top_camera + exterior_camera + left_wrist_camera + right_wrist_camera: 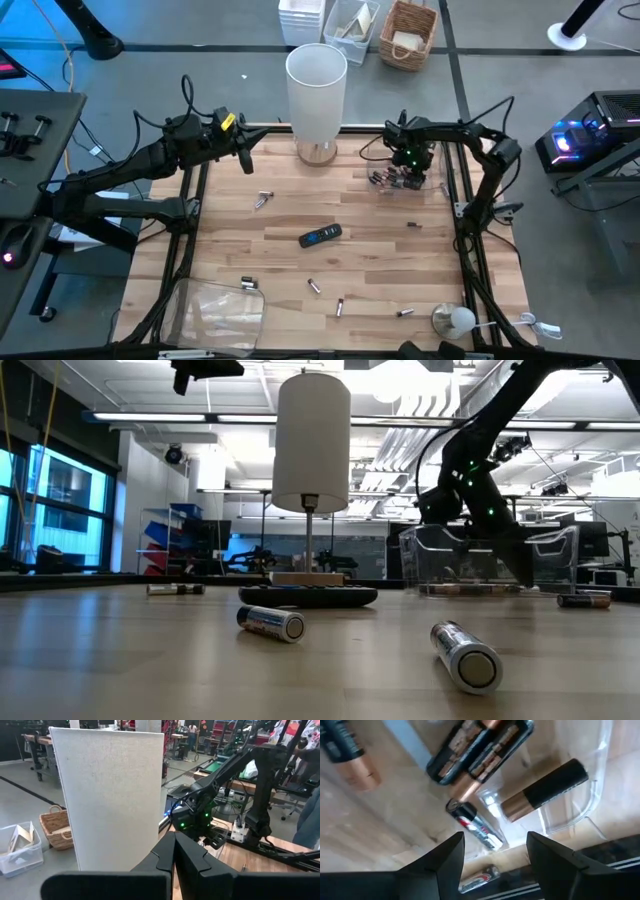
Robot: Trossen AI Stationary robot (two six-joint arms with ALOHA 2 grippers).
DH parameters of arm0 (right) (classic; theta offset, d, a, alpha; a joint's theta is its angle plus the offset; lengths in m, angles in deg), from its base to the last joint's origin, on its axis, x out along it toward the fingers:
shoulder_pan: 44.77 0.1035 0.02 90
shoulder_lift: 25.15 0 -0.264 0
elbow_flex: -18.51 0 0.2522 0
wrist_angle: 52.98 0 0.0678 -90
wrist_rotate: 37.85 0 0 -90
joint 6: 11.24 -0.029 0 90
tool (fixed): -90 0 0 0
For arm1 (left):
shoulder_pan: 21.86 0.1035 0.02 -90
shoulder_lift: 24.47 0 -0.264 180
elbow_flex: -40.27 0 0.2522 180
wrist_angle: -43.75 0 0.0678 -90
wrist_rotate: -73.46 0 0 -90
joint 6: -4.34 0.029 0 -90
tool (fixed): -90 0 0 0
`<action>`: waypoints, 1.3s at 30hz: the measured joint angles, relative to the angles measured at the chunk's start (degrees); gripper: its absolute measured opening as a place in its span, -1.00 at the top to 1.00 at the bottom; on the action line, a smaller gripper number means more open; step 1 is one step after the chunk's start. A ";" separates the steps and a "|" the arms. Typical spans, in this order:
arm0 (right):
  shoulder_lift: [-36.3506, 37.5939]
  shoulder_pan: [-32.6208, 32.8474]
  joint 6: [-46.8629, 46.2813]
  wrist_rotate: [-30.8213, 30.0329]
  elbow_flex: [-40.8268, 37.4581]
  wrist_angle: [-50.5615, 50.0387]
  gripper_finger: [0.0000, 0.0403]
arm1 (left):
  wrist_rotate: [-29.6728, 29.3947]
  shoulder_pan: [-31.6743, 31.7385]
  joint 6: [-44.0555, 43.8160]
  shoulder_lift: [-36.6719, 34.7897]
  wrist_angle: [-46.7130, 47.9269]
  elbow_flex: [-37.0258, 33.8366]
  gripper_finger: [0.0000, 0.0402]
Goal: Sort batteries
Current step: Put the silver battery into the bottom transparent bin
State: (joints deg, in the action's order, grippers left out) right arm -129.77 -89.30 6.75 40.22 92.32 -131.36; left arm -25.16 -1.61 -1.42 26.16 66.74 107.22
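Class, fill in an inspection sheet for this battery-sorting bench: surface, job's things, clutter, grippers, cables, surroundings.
Surface: wooden table, bare between items.
Job's things: batteries scattered loose; more lie in a clear tray under the right gripper.
Clutter: black remote, white lamp, clear container.
Grippers: right gripper open over the tray, holding nothing; left gripper shut, raised near the lamp.
Cables: dark leads along both arms; white cord at the table's corner.
Surroundings: wicker basket, white bins on the floor.

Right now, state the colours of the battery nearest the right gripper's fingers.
Silver with red and black markings, clearest in the right wrist view.
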 joint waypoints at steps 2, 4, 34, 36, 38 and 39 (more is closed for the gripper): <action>-1.16 0.01 -0.51 -0.95 0.02 0.40 -0.03 | -0.03 0.00 0.00 0.00 -0.01 0.00 1.00; -2.30 0.06 -1.67 -2.64 0.01 1.42 0.00 | -0.48 0.00 0.28 0.00 0.01 0.00 1.00; -2.93 4.95 -4.39 -8.05 -1.94 2.60 0.90 | -1.18 0.04 1.99 0.00 0.03 0.00 1.00; -1.20 4.76 -3.94 -6.67 -1.96 2.67 0.98 | -1.18 0.04 2.23 0.00 0.01 0.00 1.00; 1.15 4.48 -3.49 -4.44 -2.07 2.65 0.99 | -1.18 0.04 3.19 0.00 0.01 0.00 1.00; 2.59 4.27 -3.39 -2.91 -2.21 2.20 0.99 | -1.18 0.04 3.48 0.00 0.01 0.00 1.00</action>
State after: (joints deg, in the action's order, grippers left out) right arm -127.18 -85.03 3.36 37.31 90.11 -129.16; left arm -26.34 -1.57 2.06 26.16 66.75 107.22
